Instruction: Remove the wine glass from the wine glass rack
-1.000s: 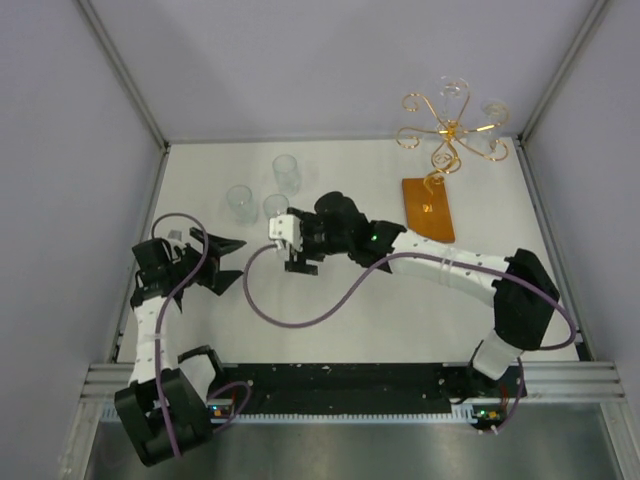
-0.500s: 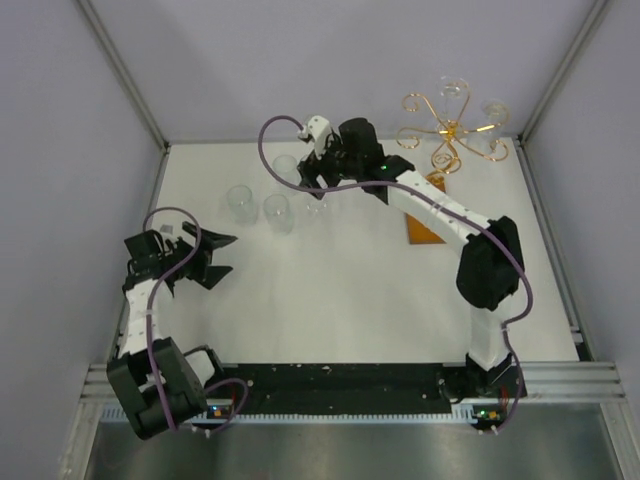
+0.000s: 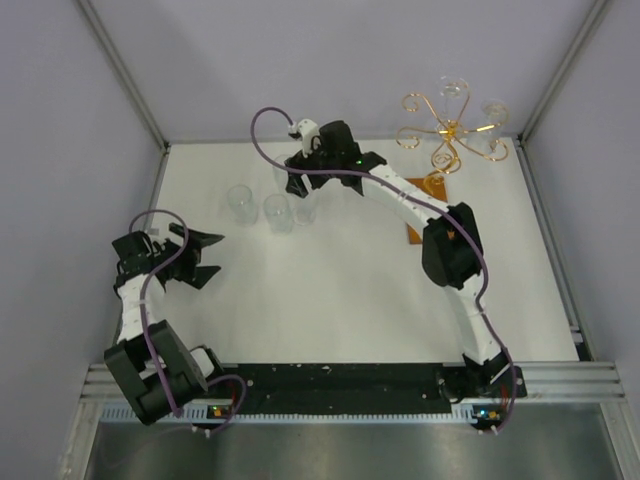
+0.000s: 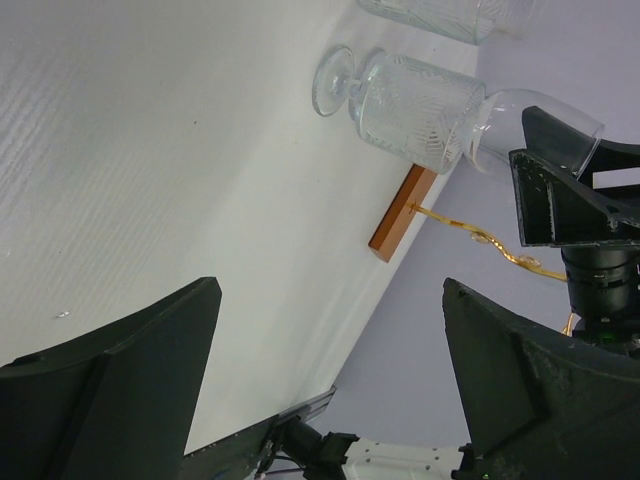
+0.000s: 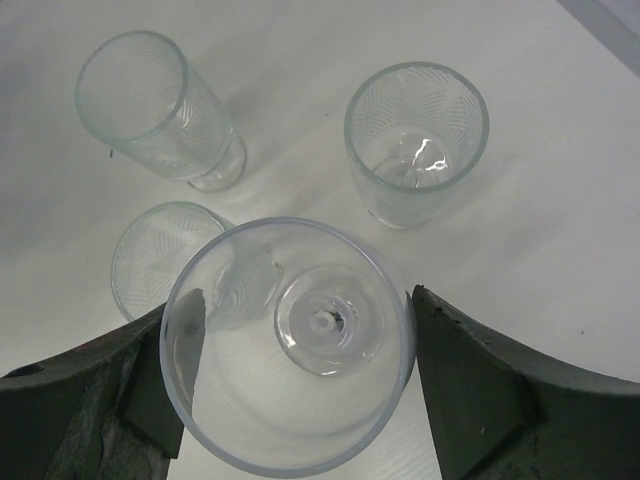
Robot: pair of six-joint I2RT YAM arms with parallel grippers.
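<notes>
A plain clear wine glass (image 5: 250,420) stands upright between my right gripper's (image 5: 290,350) fingers, which press on both sides of its bowl. In the top view this gripper (image 3: 300,186) is at the back of the table, over the glass (image 3: 304,210). The wine glass rack (image 3: 450,128), gold wire on an orange-brown base (image 3: 432,190), stands at the back right with two clear glasses hanging on it. My left gripper (image 3: 205,258) is open and empty at the left. The left wrist view shows the base (image 4: 400,215) and the held glass (image 4: 545,112).
Three patterned glasses stand around the held one: one at the far left (image 5: 160,110), one at the back, one close at the left (image 5: 150,260). All three show in the top view (image 3: 240,203), (image 3: 277,212) one partly behind my right gripper. Grey walls close in the table.
My right arm has swung from the middle of the table to the back, beside the patterned glasses. My left gripper has drifted a little to the left.
</notes>
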